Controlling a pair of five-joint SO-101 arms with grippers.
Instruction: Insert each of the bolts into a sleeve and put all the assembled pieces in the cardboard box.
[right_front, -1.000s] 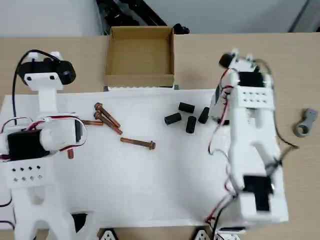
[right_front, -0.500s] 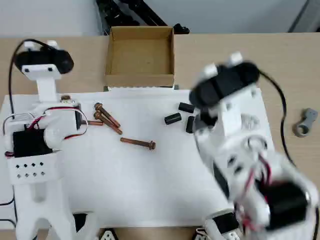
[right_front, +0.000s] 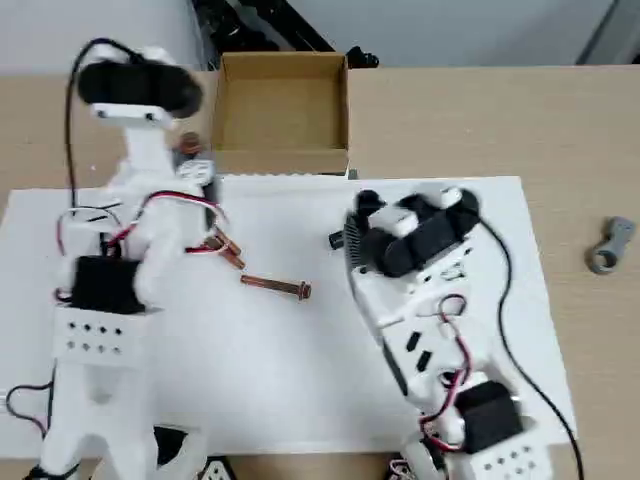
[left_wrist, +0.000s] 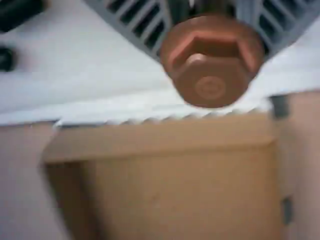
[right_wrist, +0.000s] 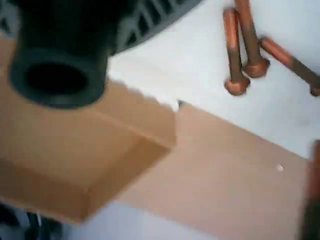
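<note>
- Left hand (right_front: 186, 152) is clamped on a copper-coloured hex-head metal bolt (left_wrist: 212, 61), held off the bench just outside the near left corner of the box; the bolt head faces the wrist camera between grey ribbed fingers.
- Right hand (right_front: 362, 215) grips a short black cylindrical sleeve (right_wrist: 56, 67) with its open bore toward the wrist camera, above the far part of the sheet.
- Light wooden bench (right_front: 450, 120) carries a large white sheet (right_front: 270, 370) that covers its middle and near side.
- Beyond the bench's far edge stands dark equipment (right_front: 250, 25) against a pale background.
- Near the bench's right edge, off the sheet, lies a small grey plastic part (right_front: 611, 244).
- Shallow open-topped brown cardboard box (right_front: 283, 110) sits at the bench's far edge, its near wall touching the sheet's far edge; its flat brown floor is in full sight.
- One loose copper bolt (right_front: 275, 286) lies alone toward the sheet's middle.
- More copper bolts (right_front: 228, 248) lie close together on the sheet's left part, partly covered by the left arm.
- A loose black sleeve (right_front: 338, 239) is mostly hidden behind the right arm, so how many lie there cannot be told.
</note>
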